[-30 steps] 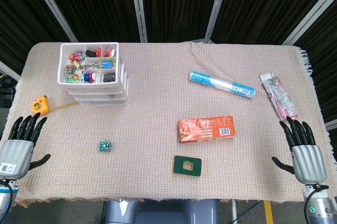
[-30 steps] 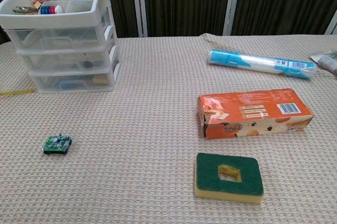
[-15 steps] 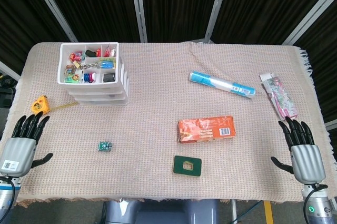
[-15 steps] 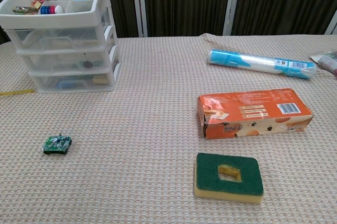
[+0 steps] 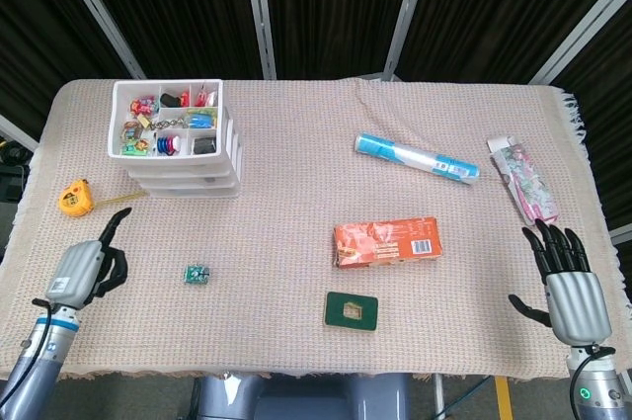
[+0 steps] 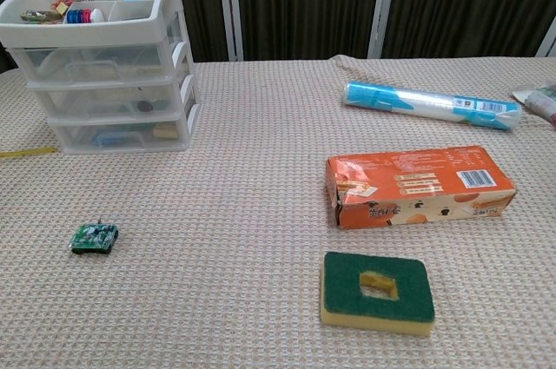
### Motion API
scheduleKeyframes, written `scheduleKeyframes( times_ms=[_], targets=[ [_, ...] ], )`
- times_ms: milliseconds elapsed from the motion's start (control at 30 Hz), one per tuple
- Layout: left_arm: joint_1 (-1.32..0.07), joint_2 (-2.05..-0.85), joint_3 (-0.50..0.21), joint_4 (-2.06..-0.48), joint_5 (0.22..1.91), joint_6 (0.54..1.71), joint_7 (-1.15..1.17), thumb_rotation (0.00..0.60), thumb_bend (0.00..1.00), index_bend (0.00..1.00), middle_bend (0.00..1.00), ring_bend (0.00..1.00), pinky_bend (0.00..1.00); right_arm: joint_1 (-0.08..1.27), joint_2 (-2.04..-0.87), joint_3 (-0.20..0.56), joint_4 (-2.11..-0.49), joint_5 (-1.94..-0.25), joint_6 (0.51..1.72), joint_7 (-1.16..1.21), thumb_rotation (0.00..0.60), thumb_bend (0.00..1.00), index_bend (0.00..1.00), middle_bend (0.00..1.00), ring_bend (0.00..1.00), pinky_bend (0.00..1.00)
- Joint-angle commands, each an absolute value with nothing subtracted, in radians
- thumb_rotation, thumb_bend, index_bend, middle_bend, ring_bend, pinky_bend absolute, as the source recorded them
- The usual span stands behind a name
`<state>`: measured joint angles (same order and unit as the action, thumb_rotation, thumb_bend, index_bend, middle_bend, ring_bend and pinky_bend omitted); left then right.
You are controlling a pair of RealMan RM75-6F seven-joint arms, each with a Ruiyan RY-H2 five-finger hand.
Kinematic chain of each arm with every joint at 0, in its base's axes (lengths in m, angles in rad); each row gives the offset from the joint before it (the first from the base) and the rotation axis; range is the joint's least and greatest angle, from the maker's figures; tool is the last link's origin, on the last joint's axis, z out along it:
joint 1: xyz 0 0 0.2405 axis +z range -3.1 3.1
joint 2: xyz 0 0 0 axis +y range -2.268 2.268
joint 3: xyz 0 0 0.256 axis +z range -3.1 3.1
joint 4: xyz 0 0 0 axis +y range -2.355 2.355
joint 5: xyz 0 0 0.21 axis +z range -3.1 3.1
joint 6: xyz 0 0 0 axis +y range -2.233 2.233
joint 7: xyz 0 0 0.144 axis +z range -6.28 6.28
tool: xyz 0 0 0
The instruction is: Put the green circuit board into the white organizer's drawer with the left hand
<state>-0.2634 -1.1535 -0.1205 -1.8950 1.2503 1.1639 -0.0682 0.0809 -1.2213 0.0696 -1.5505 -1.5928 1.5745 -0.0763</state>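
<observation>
Here, the green circuit board (image 5: 197, 274) is seen lying on the tablecloth (image 5: 296, 193), well in front of the white organizer (image 5: 178, 138). Left of the board, the left hand (image 5: 87, 267) is held empty, mostly curled, one finger extended. Far right of it, the right hand (image 5: 568, 277) is spread wide, empty.

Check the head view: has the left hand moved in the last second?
Yes. The left hand has shifted right, toward the small green circuit board, and its fingers have curled except one pointing toward the white organizer.
</observation>
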Motion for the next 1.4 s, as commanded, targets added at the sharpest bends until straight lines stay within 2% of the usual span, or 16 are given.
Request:
scheduleKeyframes(
  times_ms=[33, 267, 567, 1100, 1400],
  targets=[
    [-0.363, -1.141, -0.208, -1.933, 1.093, 0.993, -0.219, 0.600, 0.80, 0.00, 0.88, 0.86, 0.66, 0.081, -1.221, 0.070, -1.550, -1.593, 1.575, -0.077, 0.600, 0.00, 0.07, 0.00, 0.00, 0.00],
    [-0.463, -1.217, -0.285, -1.837, 0.938, 0.909, -0.243, 0.600, 0.80, 0.00, 0.89, 0.86, 0.67, 0.081, -1.221, 0.070, -1.549, -1.592, 1.574, -0.077, 0.600, 0.00, 0.07, 0.00, 0.00, 0.00],
    [-0.526, -1.274, -0.318, -1.781, 0.788, 0.864, -0.245, 0.600, 0.81, 0.00, 0.89, 0.86, 0.67, 0.082, -1.219, 0.070, -1.552, -1.589, 1.570, -0.073, 0.600, 0.00, 0.07, 0.00, 0.00, 0.00],
    [-0.571, -1.312, -0.344, -1.695, 0.680, 0.794, -0.282, 0.600, 0.81, 0.00, 0.90, 0.87, 0.67, 0.081, -1.219, 0.069, -1.553, -1.591, 1.571, -0.073, 0.600, 0.00, 0.07, 0.00, 0.00, 0.00],
    [-0.585, -1.322, -0.358, -1.690, 0.681, 0.773, -0.305, 0.600, 0.81, 0.00, 0.90, 0.87, 0.67, 0.081, -1.219, 0.069, -1.552, -1.593, 1.572, -0.072, 0.600, 0.00, 0.07, 0.00, 0.00, 0.00]
  ],
)
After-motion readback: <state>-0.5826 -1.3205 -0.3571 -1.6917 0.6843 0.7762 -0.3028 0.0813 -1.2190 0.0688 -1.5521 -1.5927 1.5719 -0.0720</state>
